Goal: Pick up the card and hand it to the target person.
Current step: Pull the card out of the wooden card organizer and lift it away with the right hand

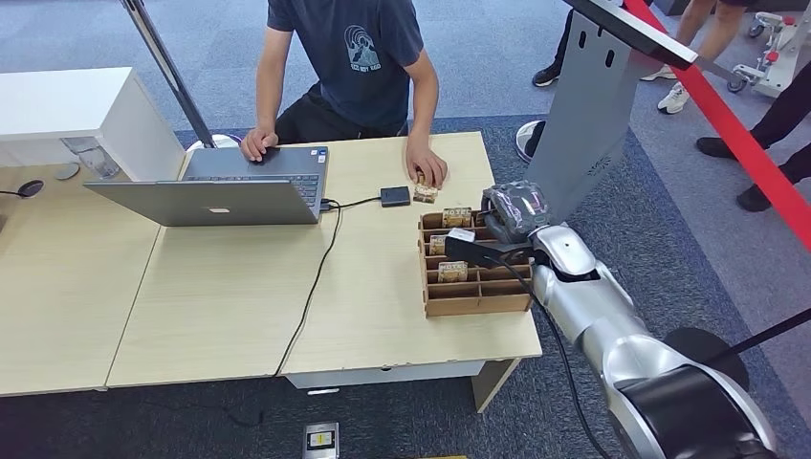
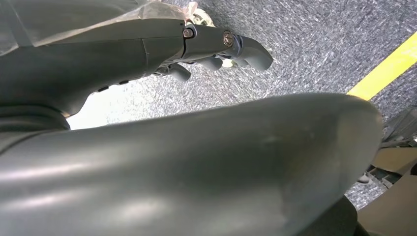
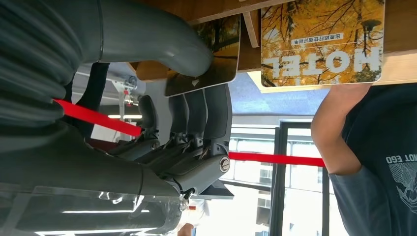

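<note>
Grey carpet surrounds the counter (image 1: 220, 296) where our right robot hand (image 1: 512, 212) pinches a hotel card (image 3: 204, 54) in the cardboard organizer (image 1: 475, 298) near the right edge; lifting and handover to the seated person (image 1: 349, 62) remain.

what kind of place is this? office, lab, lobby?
Probably an office or demo floor set up as a mock hotel desk. A person sits behind a light wooden desk with a laptop, a divided box holds cards printed HOTEL, and a red barrier tape runs alongside.
</note>
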Tool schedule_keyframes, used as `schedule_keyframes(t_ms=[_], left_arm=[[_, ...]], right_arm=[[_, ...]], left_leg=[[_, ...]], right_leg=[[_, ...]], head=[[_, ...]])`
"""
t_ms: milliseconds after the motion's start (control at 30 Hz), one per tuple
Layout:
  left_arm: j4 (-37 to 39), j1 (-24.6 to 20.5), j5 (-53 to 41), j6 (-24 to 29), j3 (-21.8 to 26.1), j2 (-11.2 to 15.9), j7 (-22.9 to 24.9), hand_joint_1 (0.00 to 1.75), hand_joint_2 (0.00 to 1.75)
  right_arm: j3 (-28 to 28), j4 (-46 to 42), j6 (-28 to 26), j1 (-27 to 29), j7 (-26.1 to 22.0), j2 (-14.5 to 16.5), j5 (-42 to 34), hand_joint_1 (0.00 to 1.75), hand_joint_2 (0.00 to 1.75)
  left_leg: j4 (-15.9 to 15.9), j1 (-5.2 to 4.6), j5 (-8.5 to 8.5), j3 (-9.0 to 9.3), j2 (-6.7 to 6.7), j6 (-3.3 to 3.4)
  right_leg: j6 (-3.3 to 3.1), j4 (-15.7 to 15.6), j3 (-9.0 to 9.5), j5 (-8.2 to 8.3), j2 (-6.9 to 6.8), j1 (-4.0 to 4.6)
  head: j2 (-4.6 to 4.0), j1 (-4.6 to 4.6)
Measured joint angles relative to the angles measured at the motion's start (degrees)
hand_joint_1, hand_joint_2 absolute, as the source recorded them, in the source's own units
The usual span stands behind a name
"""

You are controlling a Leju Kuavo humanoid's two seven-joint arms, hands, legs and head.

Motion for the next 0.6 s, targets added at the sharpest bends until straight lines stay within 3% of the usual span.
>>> schedule_keyframes(t_ms=[600], left_arm=[[0.0, -0.26, -1.17, 0.86, -0.23, -0.05, -2.77, 0.0, 0.0]], right_arm=[[-0.03, 0.05, -0.02, 0.01, -0.03, -0.32, -0.39, 1.29, 1.75]], left_leg=[[0.0, 0.0, 0.05, 0.03, 0.01, -0.01]], right_leg=[[-0.01, 0.0, 0.0, 0.07, 0.0, 0.0]], head=[[0.0, 0.01]])
